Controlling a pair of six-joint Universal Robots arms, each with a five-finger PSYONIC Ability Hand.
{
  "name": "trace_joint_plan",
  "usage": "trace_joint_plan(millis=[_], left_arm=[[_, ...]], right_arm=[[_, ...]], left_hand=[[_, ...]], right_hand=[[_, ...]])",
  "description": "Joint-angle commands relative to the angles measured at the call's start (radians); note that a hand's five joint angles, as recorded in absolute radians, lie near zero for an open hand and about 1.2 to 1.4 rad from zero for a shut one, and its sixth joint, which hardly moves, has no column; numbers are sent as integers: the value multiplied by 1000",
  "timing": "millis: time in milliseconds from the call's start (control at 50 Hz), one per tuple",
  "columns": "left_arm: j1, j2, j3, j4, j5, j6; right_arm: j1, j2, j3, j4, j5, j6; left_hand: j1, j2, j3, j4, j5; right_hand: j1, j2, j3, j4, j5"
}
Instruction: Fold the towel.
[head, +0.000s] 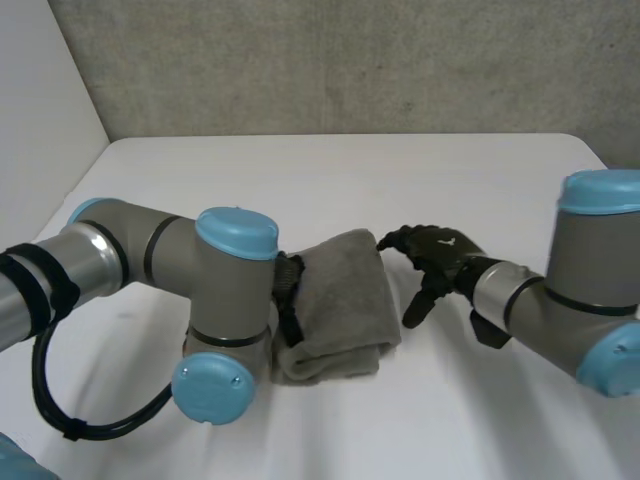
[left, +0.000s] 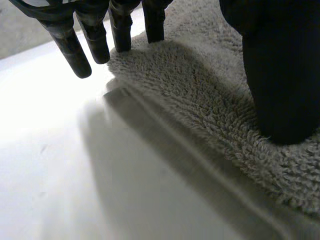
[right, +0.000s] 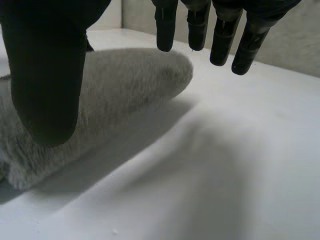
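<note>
1. Head view: one grey towel (head: 340, 300), folded into a thick bundle, lies in the middle of the white surface (head: 350, 170) between two black hands.
2. The left hand (head: 288, 295) sits against the towel's left edge, largely hidden behind its own arm (head: 150, 260).
3. In the left wrist view its fingers (left: 75, 55) are straight, with some tips over the bare surface and others at the towel's edge. The one thumb (left: 280, 75) rests on the pile, and nothing is pinched.
4. The right hand (head: 435, 255) hangs close by the towel's far right corner.
5. In the right wrist view its fingers (right: 225, 40) point down, straight and loose, well apart from the thumb and holding nothing. The towel lies beside that thumb.
</note>
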Motion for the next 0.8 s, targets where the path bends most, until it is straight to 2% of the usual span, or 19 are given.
trace_joint_plan(millis=[20, 120, 240, 340, 400, 440, 460, 500, 560, 640, 680, 800], left_arm=[[18, 13, -47, 2, 0, 32], [13, 51, -67, 2, -2, 52], [22, 163, -56, 2, 0, 52], [71, 307, -42, 3, 8, 57], [102, 399, -21, 2, 12, 67], [117, 439, -9, -1, 12, 72], [137, 479, 4, -4, 14, 75], [160, 519, 16, -11, 14, 80], [208, 599, 30, -40, 31, 86], [254, 662, 31, -86, 71, 84], [297, 708, 21, -107, 116, 81], [315, 736, -2, -118, 156, 78]], right_arm=[[73, 122, -97, -4, 12, -10], [102, 171, -155, 3, 29, -45], [104, 126, -206, 47, 78, -69], [91, -62, -258, 69, 121, -62], [90, -108, -275, 72, 141, -58], [75, -189, -308, 72, 210, -52], [75, -190, -308, 72, 210, -52], [40, -260, -328, 84, 288, -53], [15, -315, -333, 98, 326, -53], [-2, -344, -333, 118, 336, -53], [-8, -346, -333, 133, 336, -55], [-19, -348, -338, 161, 331, -61]], left_hand=[[17, 21, 22, 23, 16], [14, 18, 19, 20, 13], [14, 18, 19, 20, 13], [17, 21, 22, 23, 16], [17, 21, 22, 23, 16], [19, 24, 25, 26, 19], [19, 24, 25, 26, 19], [19, 24, 25, 26, 19], [20, 24, 25, 26, 19], [5, 9, 10, 11, 4], [5, 9, 10, 11, 4], [2, 6, 7, 8, 1]], right_hand=[[-42, -55, -41, -60, -61], [-42, -55, -41, -60, -61], [-42, -55, -41, -60, -61], [-42, -55, -41, -60, -61], [-42, -55, -41, -60, -61], [-42, -55, -41, -60, -61], [-42, -55, -41, -60, -61], [-42, -55, -41, -60, -61], [-42, -55, -41, -60, -61], [-42, -55, -41, -60, -61], [-42, -55, -41, -60, -61], [-42, -55, -41, -60, -61]])
